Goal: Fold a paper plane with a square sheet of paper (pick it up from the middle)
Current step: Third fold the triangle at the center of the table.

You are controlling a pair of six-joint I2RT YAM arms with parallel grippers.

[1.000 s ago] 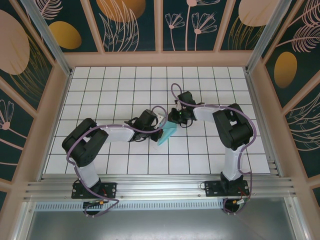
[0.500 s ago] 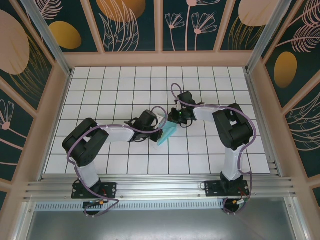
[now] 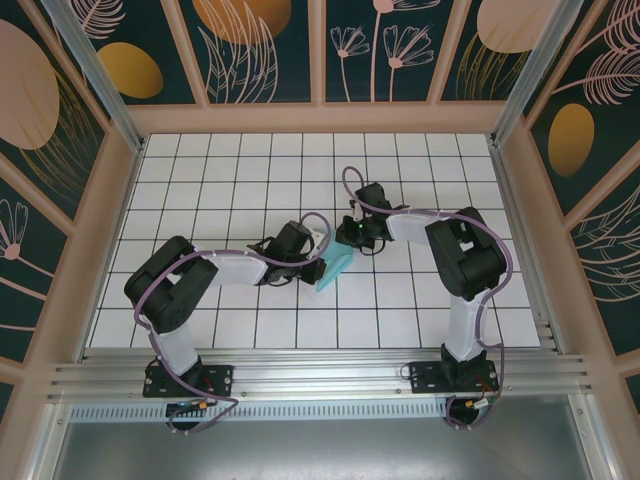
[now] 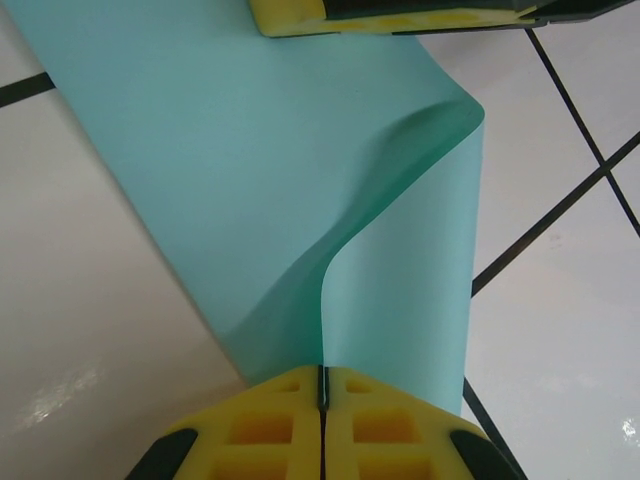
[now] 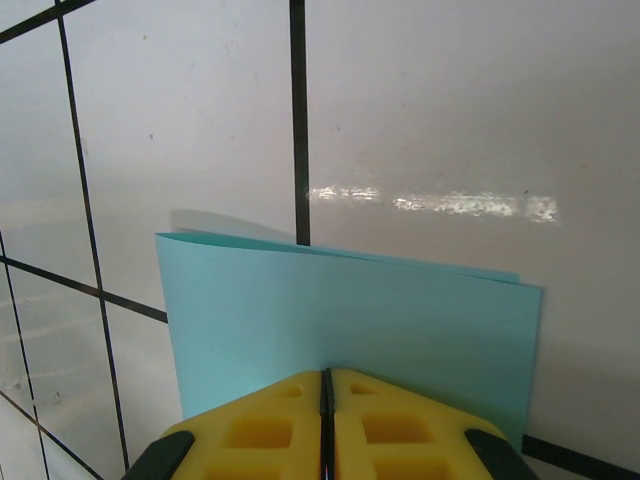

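The square sheet of paper [image 3: 332,272] is light cyan, bent double and held just above the tiled table near its middle. My left gripper [image 3: 322,263] comes at it from the left and is shut on one edge. In the left wrist view the sheet [image 4: 280,170] curls over in a soft fold that runs into the shut gripper [image 4: 322,385], and the right gripper's yellow fingers [image 4: 390,15] are at its far end. My right gripper [image 3: 349,248] is nearly shut on the upper end; its wrist view shows the doubled sheet [image 5: 350,310] standing out from the gripper [image 5: 326,385].
The white grid-tiled table [image 3: 240,180] spreads all round the two grippers. Aluminium rails [image 3: 300,375] line the near edge, and patterned walls [image 3: 320,50] close off the far side and both flanks. Both arms meet near the middle of the table.
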